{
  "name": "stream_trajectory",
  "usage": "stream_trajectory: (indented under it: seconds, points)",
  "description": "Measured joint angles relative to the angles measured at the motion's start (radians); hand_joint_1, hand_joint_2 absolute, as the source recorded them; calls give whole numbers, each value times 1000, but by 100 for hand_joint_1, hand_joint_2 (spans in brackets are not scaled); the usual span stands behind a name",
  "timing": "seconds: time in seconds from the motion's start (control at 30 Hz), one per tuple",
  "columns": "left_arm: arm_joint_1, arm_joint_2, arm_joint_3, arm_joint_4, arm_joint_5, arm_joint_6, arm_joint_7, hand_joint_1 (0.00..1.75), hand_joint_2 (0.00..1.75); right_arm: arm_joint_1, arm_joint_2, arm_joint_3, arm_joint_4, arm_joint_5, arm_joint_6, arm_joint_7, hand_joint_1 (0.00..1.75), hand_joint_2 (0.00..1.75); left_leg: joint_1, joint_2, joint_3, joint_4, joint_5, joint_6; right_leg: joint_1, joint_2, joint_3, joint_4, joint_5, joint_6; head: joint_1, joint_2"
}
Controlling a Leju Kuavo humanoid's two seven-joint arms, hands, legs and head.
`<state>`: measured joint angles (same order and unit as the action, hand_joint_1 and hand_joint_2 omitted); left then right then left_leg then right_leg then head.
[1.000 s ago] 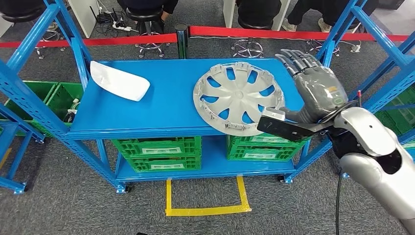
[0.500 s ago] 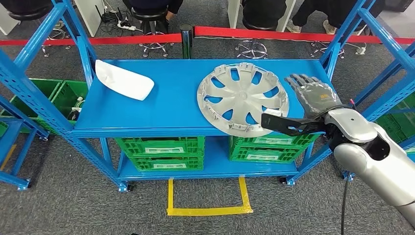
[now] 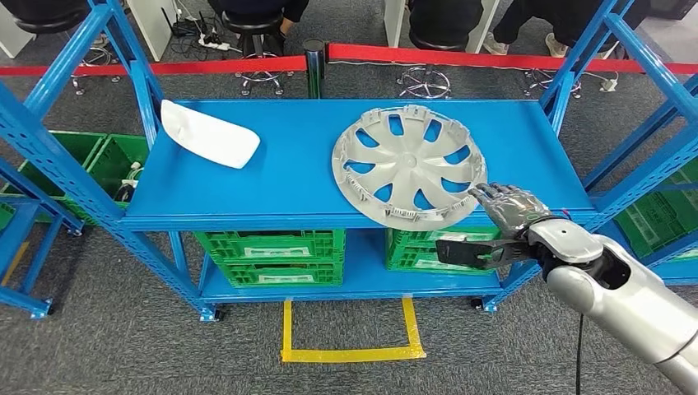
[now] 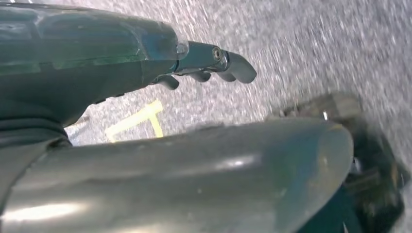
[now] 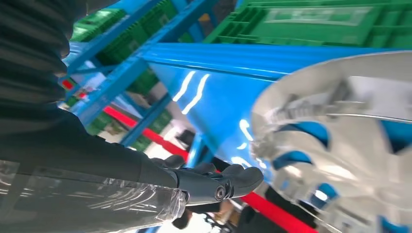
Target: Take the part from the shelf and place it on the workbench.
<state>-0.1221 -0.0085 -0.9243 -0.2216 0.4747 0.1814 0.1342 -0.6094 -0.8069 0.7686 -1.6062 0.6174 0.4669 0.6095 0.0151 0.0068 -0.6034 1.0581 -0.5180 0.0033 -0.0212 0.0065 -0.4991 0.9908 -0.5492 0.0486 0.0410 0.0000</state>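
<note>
A silver hubcap (image 3: pixel 409 164) lies flat on the right half of the blue shelf (image 3: pixel 296 181), its near rim over the front edge. A white curved part (image 3: pixel 207 133) lies at the shelf's back left. My right hand (image 3: pixel 504 216) is at the front edge just right of the hubcap's rim, fingers spread above the shelf board, holding nothing. In the right wrist view the right hand's dark fingers (image 5: pixel 214 182) stretch out beside the hubcap (image 5: pixel 340 136). My left hand (image 4: pixel 214 65) hangs over grey floor with nothing in it.
Green crates (image 3: pixel 267 255) fill the lower shelf. Blue uprights (image 3: pixel 650 156) flank the rack on both sides. A red barrier (image 3: pixel 494 58) runs behind it, with stools and seated people beyond. A yellow tape square (image 3: pixel 346 354) marks the floor in front.
My right hand has come down and toward me, from above the shelf's back right corner to the front edge by the hubcap's rim. The hubcap and white part have not moved.
</note>
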Motion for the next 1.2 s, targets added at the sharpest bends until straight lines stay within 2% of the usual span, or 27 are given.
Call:
stream_trajectory:
  seconds: [0.3,0.57,0.7,0.83,0.9,1.07,1.2]
  points:
    - [2,-33,-1,0,16,1,-14,0,0,-63,82,75,20,26,-51,-82,0,175,0,14,3,-2,0,0,0,10,0,0,1,0,0,0]
    - [2,-41,-1,1,35,7,-12,0,0,-138,179,137,37,103,-172,-168,0,175,0,22,7,-5,0,0,0,15,-1,0,2,-1,-1,0]
    - [2,-46,-1,1,51,12,-12,0,0,-138,223,149,41,91,-351,-194,0,175,0,20,8,-5,0,0,0,15,-1,0,2,-1,-1,0]
    - [3,-49,-1,1,69,23,-12,0,0,-104,253,118,5,42,-505,-202,0,175,0,13,8,-5,0,0,0,13,0,0,2,-1,-1,0]
    - [3,-49,-1,1,80,27,-12,0,0,-72,264,89,-32,16,-577,-209,0,175,0,8,8,-5,0,0,0,11,1,0,1,-1,-1,0]
    - [6,-49,0,1,95,32,-11,0,0,3,282,21,-139,-26,-688,-231,0,175,0,-1,8,-5,0,0,0,6,2,0,0,-2,-1,0]
    - [9,-47,0,1,113,43,-9,0,0,130,301,-57,-267,-75,-870,-290,0,175,0,-15,9,-5,1,-1,0,-4,6,-2,-2,-3,-1,0]
